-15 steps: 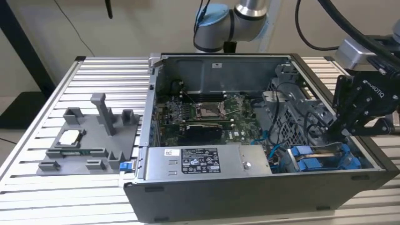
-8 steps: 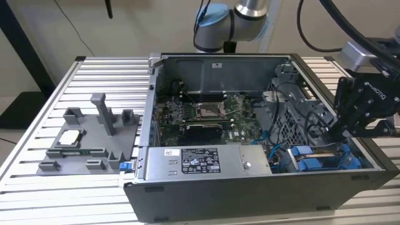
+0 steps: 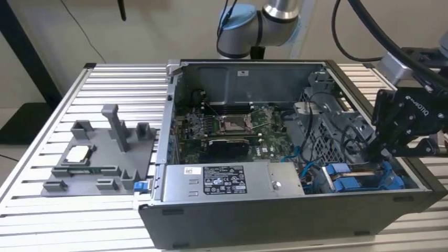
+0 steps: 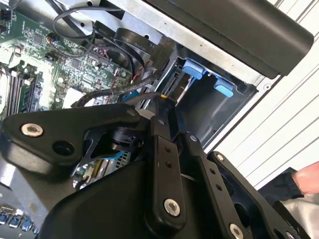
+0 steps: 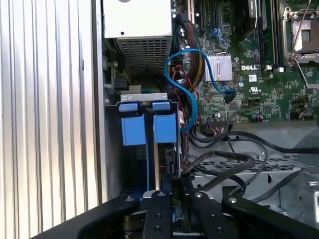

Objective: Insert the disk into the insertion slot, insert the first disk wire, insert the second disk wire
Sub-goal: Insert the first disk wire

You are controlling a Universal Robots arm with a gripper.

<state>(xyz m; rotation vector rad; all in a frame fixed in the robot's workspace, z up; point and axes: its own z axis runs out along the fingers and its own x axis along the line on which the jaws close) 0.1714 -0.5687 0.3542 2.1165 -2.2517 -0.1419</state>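
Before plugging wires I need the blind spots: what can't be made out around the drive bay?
The disk connector end: first wrist view, the gripper covers it.
How deep the disk sits: exterior view, the case's near side wall stands in front.
Where the black wire ends: second wrist view, lost behind the gripper.

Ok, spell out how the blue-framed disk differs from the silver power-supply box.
Colour: the disk sits in a bright blue carrier; the power-supply box is bare silver with a dark label.
Size: the power-supply box is far larger than the disk.
Gripper: the gripper hangs right at the disk, while the power-supply box lies apart from it.
Both sit inside the open computer case.
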